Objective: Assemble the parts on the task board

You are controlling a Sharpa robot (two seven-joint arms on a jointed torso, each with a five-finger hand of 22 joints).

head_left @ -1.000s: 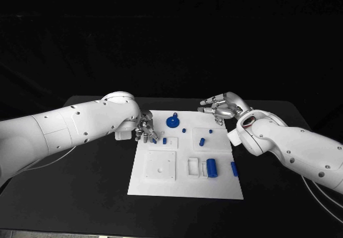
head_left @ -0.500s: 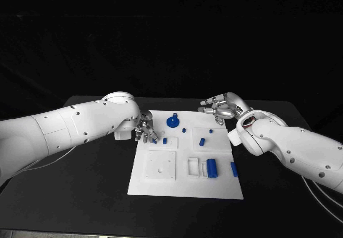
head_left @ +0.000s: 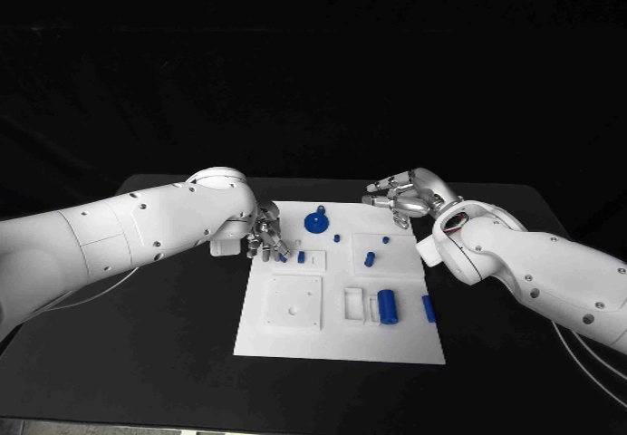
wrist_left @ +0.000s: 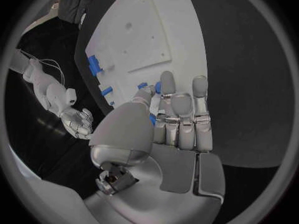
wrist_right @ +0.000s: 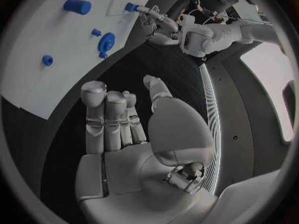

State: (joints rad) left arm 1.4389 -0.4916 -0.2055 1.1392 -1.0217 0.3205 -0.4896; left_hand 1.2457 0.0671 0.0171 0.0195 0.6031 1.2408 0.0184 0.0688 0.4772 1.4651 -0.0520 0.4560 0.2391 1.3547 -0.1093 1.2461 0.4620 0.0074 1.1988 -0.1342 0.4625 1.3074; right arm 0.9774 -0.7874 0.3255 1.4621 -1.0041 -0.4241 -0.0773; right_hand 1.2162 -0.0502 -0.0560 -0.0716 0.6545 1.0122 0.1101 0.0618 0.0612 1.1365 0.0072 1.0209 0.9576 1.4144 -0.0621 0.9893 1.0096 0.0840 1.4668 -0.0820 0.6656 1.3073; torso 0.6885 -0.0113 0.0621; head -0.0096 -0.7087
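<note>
left hand (wrist_left: 177,122) fingers (wrist_left: 167,84) pinch a small blue part (wrist_left: 157,87) (mostly hidden) over the task board (wrist_left: 149,40).

board (head_left: 340,344) centred on table (head_left: 157,362) | left hand (head_left: 268,237) at its left edge | right hand (head_left: 402,198) behind its far right corner

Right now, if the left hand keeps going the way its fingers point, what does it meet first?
Probably the small blue part by its fingertips: the left hand hangs over the task board near its left edge, fingers aimed down toward it. Depth is unclear; contact may already exist.
</note>
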